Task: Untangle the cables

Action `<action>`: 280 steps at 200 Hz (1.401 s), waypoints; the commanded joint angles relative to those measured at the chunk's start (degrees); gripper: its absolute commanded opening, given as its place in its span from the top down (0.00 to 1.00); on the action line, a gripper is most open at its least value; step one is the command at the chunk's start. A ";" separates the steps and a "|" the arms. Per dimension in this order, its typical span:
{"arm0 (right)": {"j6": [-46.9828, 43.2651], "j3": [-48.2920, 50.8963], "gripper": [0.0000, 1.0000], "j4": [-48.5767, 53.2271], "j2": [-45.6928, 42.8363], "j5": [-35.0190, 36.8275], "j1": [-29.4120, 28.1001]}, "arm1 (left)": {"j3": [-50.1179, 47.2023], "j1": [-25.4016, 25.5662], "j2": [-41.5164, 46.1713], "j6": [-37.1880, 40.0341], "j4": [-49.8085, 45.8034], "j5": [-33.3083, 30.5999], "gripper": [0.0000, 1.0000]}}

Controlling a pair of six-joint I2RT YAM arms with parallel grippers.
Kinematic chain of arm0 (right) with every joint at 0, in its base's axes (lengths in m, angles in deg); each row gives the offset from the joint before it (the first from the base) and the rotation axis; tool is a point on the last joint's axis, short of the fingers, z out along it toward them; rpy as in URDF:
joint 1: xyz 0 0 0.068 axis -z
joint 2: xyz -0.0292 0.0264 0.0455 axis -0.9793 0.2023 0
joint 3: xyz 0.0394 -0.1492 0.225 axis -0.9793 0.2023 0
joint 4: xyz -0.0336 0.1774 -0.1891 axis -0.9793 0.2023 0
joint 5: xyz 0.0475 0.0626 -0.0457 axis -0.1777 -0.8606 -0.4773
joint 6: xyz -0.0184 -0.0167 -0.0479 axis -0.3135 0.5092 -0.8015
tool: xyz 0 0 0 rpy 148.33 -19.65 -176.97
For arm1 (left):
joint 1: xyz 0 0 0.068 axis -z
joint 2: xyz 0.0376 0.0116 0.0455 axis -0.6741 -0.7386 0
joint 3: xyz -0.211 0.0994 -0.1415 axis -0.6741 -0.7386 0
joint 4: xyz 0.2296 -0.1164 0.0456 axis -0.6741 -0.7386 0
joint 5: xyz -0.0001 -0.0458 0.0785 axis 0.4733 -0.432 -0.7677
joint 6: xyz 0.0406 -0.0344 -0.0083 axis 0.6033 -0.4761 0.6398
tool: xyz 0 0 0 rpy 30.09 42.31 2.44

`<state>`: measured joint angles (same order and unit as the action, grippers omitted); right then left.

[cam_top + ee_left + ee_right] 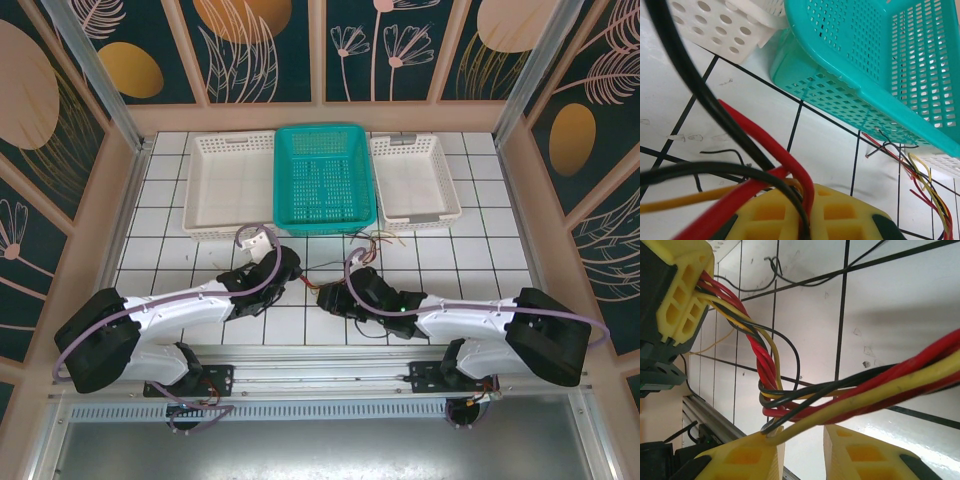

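Red, yellow and black cables (pixel 771 365): in the right wrist view they are twisted into one braid. It runs from the upper left down to a knot of loops at the centre, then leaves as a thick bundle toward the right edge.
Cables seen from above: a short stretch spans the two arms at the centre of the frame. Loose thin ends fan out on the worktop (pixel 470 262) just below the teal basket.
Left fingers (pixel 765 215): closed tight on the cables. In the left wrist view, red and black strands dive into the seam between the yellow pads at the bottom. A yellow strand comes in from the lower left.
Left fingers from the right wrist camera: a yellow block at the upper left, with the braid coming straight out of it.
Right fingers (pixel 771 455): narrowly apart at the bottom of the frame, with bare worktop showing in the gap. A yellow strand and a black end touch the tip of the finger at the lower left, and the bundle crosses just above both tips.
Teal basket (pixel 325 175): top centre of the overhead view, overlapping the white basket to its left.
White baskets (pixel 232 185): one on each side of the teal one, along the far edge.
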<state>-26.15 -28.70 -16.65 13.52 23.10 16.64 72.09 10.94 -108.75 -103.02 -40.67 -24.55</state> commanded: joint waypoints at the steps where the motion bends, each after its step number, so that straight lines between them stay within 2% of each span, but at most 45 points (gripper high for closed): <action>1: 0.95 1.57 0.73 -6.44 -1.78 2.94 0.88 | 0.31 0.17 0.58 0.18 0.36 -0.37 1.00; 85: -0.36 2.59 0.76 -11.75 -1.66 7.34 2.45 | -1.43 0.29 1.61 -0.77 1.90 0.94 1.00; 115: -1.90 7.02 0.75 -22.39 -4.27 7.13 2.14 | -1.52 0.24 1.76 -0.91 2.04 1.03 1.00; 140: -2.56 5.13 0.75 -17.83 -3.64 7.88 2.36 | -1.67 0.30 1.63 -1.08 2.80 1.55 1.00; 167: -1.83 6.54 0.75 -22.57 -2.52 6.51 2.54 | -1.44 0.39 1.50 -1.24 3.52 2.41 1.00; 201: -2.47 5.75 0.90 -23.02 -0.88 6.21 2.47 | -1.44 0.37 1.71 -1.49 3.78 2.76 1.00; 225: -2.56 5.83 1.00 -21.91 -1.59 6.62 2.54 | -1.85 0.38 2.46 -1.59 3.51 2.53 1.00; 247: -2.57 6.27 1.00 -18.47 -3.91 8.31 2.60 | -2.72 0.38 3.38 -1.98 3.17 2.20 1.00; 280: -3.16 6.90 1.00 -6.39 -9.37 11.17 3.30 | -4.56 0.36 5.08 -2.36 2.07 1.71 1.00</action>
<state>-28.29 -22.67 -31.73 8.43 29.77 18.78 69.22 11.18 -105.66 -104.62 -38.57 -22.28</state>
